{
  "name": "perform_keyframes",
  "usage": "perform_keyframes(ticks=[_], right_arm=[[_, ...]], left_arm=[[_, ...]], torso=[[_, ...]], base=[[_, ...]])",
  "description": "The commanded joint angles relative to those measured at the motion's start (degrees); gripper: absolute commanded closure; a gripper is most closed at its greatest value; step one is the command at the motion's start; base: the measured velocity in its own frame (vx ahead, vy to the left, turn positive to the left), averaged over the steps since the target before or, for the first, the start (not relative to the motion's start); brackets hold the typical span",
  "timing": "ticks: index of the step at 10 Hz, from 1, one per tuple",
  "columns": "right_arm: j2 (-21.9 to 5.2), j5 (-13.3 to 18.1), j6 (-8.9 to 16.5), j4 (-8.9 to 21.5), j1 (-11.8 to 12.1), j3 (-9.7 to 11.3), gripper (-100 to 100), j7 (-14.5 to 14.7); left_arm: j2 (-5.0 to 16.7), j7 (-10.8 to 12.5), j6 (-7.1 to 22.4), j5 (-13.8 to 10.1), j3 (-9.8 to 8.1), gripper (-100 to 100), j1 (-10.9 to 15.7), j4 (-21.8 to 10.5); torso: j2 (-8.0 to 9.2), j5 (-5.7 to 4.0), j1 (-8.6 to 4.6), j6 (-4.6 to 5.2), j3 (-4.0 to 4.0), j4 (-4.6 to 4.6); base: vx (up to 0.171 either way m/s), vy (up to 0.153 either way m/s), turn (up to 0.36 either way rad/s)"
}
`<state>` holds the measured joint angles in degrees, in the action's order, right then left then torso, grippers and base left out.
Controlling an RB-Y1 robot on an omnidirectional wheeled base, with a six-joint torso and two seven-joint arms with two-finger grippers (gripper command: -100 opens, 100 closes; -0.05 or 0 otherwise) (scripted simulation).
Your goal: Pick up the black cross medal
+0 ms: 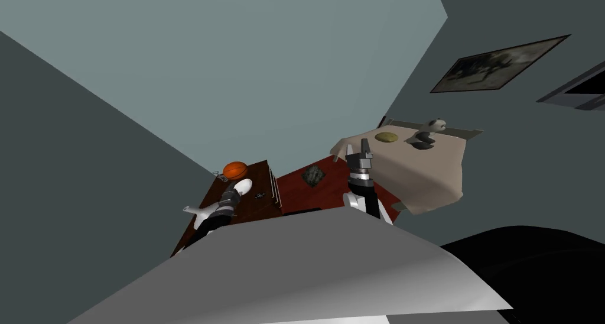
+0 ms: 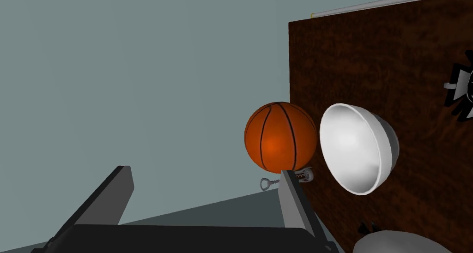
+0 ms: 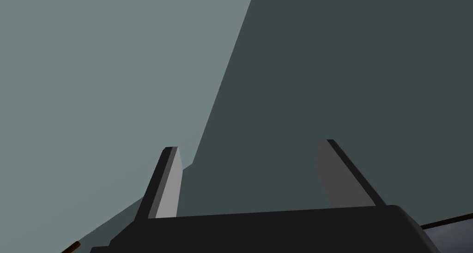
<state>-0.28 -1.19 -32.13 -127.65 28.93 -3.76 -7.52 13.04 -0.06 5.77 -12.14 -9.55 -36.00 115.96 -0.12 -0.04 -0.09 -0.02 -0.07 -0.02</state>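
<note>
Two grippers, fingers apart on each: left gripper point(image 2: 203, 195) reaches along the dark wooden table point(image 2: 369, 56), left of centre in the head view; right gripper point(image 3: 256, 178) raised at centre. Past the left gripper: corkscrew point(image 2: 286, 178), basketball point(image 2: 280, 137), white bowl point(image 2: 358, 146). On the table near the bowl: black cross medal point(image 2: 462, 91).

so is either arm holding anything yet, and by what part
Nothing is held: the jaws of both arms stand open and empty. The black cross medal lies untouched on the brown tabletop, near the white bowl.
</note>
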Motion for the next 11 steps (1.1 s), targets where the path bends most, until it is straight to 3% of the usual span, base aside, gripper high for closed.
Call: perform_keyframes(ticks=[1, 6, 11], right_arm=[[0.0, 0.0, 0.0, 0.0, 0.0, 0.0, 0, 0.0], [0.0, 0.0, 0.0, 0.0, 0.0, 0.0, 0, 0.0], [0.0, 0.0, 0.0, 0.0, 0.0, 0.0, 0, 0.0]], left_arm=[[1.2, 1.0, 2.7, -1.2, -0.51, -100, -1.0, -2.4], [2.7, 3.1, 10.3, -3.4, -1.59, -100, -2.7, -7.4], [3.6, 4.4, 15.9, -4.8, -2.25, -100, -3.9, -10.7]], torso=[[0.00, 0.00, 0.00, 0.00, 0.00, 0.00], [-0.07, 0.01, 0.04, -0.01, -0.04, -0.02], [-0.11, 0.02, 0.14, 0.01, -0.06, -0.02]], base=[[0.059, -0.030, -0.177], [0.077, -0.028, -0.134], [0.083, -0.006, -0.104]])
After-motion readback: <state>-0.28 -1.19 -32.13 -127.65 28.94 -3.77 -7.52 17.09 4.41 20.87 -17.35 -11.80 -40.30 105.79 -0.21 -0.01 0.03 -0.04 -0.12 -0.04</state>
